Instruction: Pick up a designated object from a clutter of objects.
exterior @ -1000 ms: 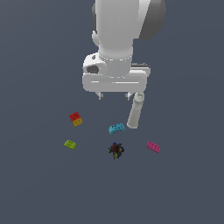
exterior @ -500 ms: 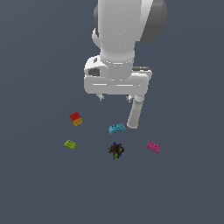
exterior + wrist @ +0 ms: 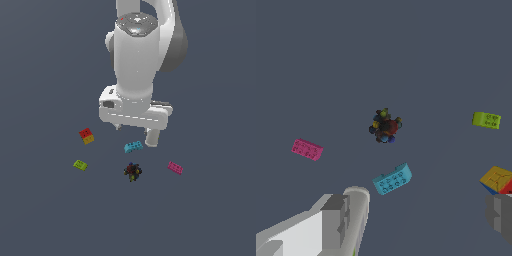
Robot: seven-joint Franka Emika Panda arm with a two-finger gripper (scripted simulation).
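Tool hangs wide open, holding nothing, above the grey worktop; the small dark knobbly multicoloured cluster lies at its 6 o'clock in the exterior view, just past the cyan toy brick

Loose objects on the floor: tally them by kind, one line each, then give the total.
Toy bricks: 4: red-orange brick, lime green brick, cyan brick, pink brick
Beige bottle: 1, partly hidden behind the arm
Dark multicoloured clump: 1
Total: 6
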